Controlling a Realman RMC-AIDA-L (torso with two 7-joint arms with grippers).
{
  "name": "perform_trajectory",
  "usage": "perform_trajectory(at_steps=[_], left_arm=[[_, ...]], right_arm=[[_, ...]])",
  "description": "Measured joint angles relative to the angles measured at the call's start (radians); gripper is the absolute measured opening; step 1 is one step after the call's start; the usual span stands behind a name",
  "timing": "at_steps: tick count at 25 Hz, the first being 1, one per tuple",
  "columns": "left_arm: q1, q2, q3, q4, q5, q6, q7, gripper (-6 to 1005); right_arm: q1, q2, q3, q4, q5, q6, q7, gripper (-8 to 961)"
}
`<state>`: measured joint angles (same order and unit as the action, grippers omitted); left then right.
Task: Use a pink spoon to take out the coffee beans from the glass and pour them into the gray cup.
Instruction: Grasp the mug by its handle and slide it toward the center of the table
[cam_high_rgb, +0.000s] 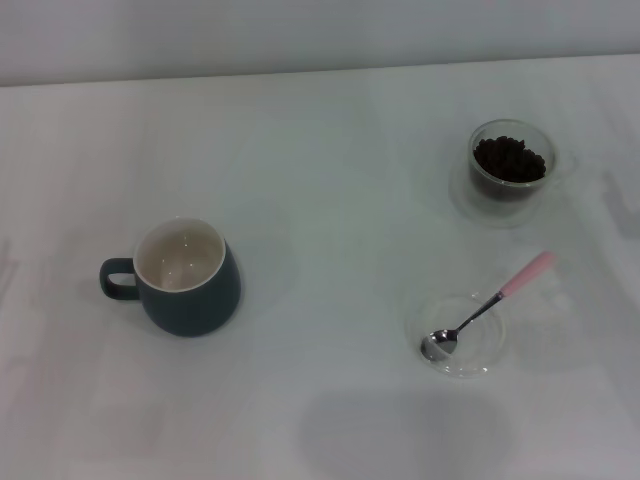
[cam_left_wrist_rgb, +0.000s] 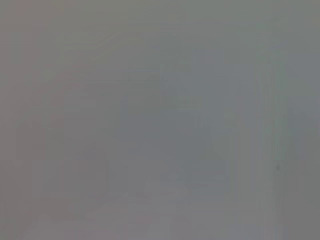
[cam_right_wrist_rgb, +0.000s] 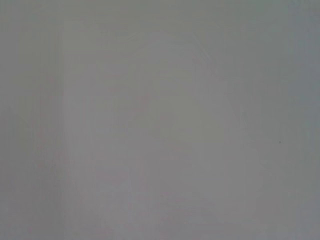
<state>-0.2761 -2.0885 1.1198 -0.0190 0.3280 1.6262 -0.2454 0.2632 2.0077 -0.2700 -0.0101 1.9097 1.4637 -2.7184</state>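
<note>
From the head we look forward and down at the white desk (cam_high_rgb: 320, 110), far enough back to take in its whole working area. Our two wrist views face only blank pale surface, sharing nothing recognisable with the head view.

Glossy glazed gray cup (cam_high_rgb: 190, 280), clear glass (cam_high_rgb: 511, 170), shiny metal pink spoon (cam_high_rgb: 487, 306), matt white table (cam_high_rgb: 330, 180)
</note>
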Motion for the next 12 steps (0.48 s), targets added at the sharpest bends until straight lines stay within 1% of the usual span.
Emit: perform_trajectory(at_steps=[12], left_arm=[[-0.006, 0.0, 0.003, -0.001, 0.003, 0.001, -0.002, 895]], right_arm=[[0.001, 0.0, 0.0, 0.005, 0.001, 0.0, 0.006, 680]])
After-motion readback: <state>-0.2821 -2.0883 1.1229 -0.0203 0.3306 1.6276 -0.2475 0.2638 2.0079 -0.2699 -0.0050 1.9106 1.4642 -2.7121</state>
